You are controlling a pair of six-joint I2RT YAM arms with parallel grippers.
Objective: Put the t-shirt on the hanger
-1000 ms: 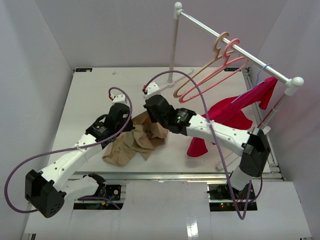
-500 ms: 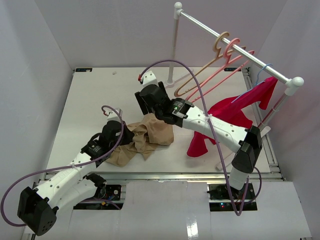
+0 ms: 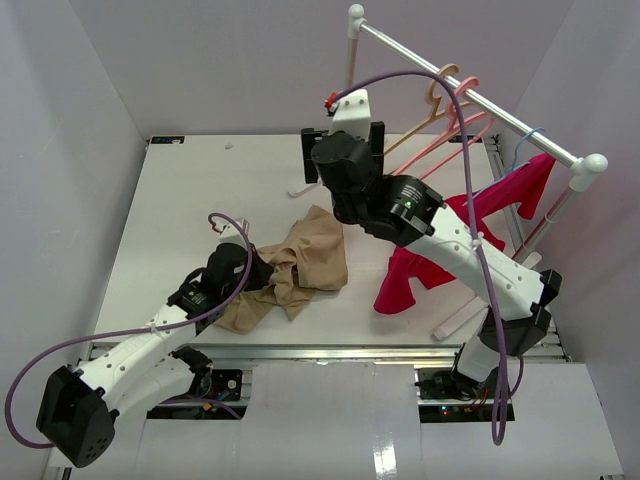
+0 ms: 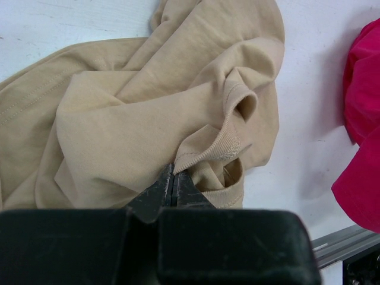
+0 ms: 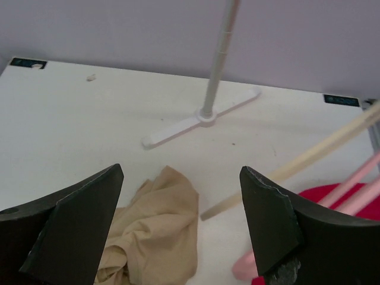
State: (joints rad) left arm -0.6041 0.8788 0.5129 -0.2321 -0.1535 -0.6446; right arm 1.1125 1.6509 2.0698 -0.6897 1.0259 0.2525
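Note:
The tan t-shirt (image 3: 305, 262) lies crumpled on the white table, also seen in the left wrist view (image 4: 148, 101) and below the right gripper (image 5: 157, 237). My left gripper (image 3: 262, 278) is low at the shirt's near-left side, its jaws (image 4: 172, 178) shut on the ribbed collar edge. My right gripper (image 3: 343, 155) hangs high above the table's far middle, open and empty (image 5: 181, 171). The pink hanger (image 3: 462, 97) hangs on the rail just right of it, partly hidden behind the right arm; its lower bars (image 5: 350, 190) show at the right.
A peach hanger (image 3: 437, 88) hangs beside the pink one, its bar (image 5: 297, 160) crossing the right wrist view. A magenta-red garment (image 3: 440, 250) hangs from a blue hanger (image 3: 525, 140) on the clothes rail (image 3: 500, 110). The rack's foot (image 5: 205, 122) stands at the far middle.
My right gripper opened, let go of the t-shirt and rose up and back toward the rail. My left gripper lowered the shirt slightly toward the near side, then held still.

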